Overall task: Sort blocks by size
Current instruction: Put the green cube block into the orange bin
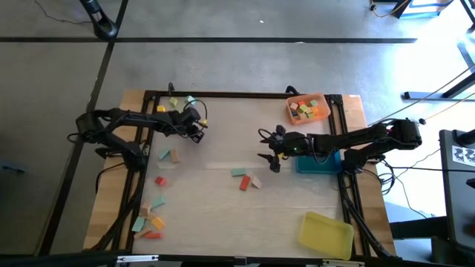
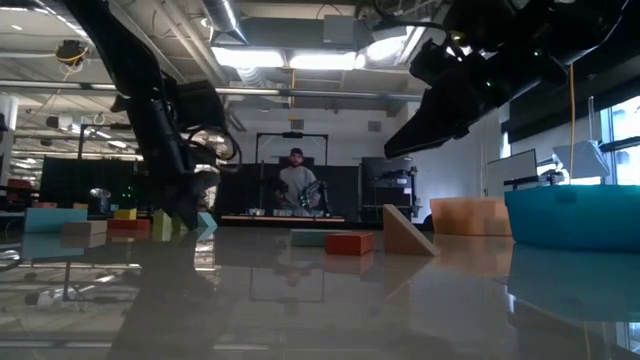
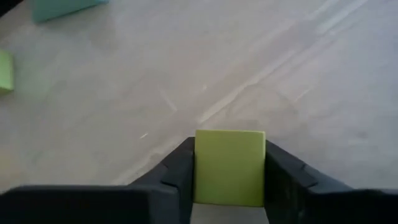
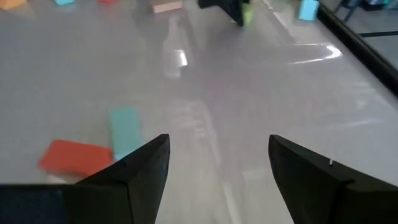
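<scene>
My left gripper [image 1: 199,127] is at the table's far left, shut on a yellow-green block [image 3: 229,167]. In the right wrist view the same block [image 4: 247,14] shows at that gripper's tip, low over the table. More blocks lie close by: a teal one [image 3: 62,7] and a green one [image 3: 5,71]. My right gripper [image 4: 217,168] hangs open above the table's middle right, nothing between its fingers. A teal block [image 4: 124,132] and a red block [image 4: 74,157] lie on the table in front of it. My left gripper pinches the yellow-green block by two opposite sides [image 3: 198,168], one finger [image 3: 177,174] on each. The fingers slant down from the table's left side. The block sits square between them; whether its underside rests on the table I cannot tell.
An orange tray [image 1: 291,111] with several blocks stands at the far right, a blue tray [image 1: 330,165] lies under my right arm, and a yellow tray [image 1: 326,231] sits at the near right. Teal, red and tan blocks [image 1: 244,183] lie mid-table; several more [image 1: 152,219] lie along the left edge.
</scene>
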`<state>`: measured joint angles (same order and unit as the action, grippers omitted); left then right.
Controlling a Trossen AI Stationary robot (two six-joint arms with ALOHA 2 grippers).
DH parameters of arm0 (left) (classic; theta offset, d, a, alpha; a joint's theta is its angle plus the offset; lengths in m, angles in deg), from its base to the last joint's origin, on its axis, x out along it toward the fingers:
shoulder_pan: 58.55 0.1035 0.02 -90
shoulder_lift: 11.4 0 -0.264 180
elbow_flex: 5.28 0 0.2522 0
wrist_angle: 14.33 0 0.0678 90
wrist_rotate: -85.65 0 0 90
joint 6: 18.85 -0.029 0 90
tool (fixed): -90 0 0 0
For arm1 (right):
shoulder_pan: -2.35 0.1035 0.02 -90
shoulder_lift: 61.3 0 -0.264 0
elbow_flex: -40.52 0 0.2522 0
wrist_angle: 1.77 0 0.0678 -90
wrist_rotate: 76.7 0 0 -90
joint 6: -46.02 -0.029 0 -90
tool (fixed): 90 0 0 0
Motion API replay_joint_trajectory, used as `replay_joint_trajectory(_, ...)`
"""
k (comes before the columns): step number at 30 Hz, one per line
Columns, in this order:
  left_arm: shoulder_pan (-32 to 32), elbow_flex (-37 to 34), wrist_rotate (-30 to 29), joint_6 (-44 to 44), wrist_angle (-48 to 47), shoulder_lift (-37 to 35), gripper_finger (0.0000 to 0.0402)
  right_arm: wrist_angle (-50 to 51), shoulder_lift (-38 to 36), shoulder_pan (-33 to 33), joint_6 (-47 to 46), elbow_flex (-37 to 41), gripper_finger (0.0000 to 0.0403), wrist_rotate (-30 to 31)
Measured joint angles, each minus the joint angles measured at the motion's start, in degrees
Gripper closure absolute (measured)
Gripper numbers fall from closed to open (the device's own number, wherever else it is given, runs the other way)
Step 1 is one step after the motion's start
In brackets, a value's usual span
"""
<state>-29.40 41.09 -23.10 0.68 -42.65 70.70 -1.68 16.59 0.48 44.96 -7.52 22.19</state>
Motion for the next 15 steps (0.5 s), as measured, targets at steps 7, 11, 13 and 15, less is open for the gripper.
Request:
replay_joint_trajectory(7, -9.4, 0.0, 0.3, 0.4, 6.6, -8.5, 0.0286, -2.3, 0.0, 0.0, -0.1, 0.0, 0.0134, -0.7)
replay_joint_trajectory(11, -15.6, 0.1, 4.1, -2.7, 17.0, -13.3, 0.0267, -6.8, 0.0, 0.0, -0.2, 0.0, 0.0134, -4.5)
replay_joint_trajectory(13, -18.2, 0.1, 6.2, -4.1, 22.7, -14.5, 0.0256, -10.7, 0.0, 0.0, 0.6, 0.0, 0.0134, -4.5)
replay_joint_trajectory(15, -20.5, 0.1, 7.9, -5.1, 28.3, -14.8, 0.0254, -14.8, 0.0, 0.4, 3.1, 0.0, 0.0134, -4.5)
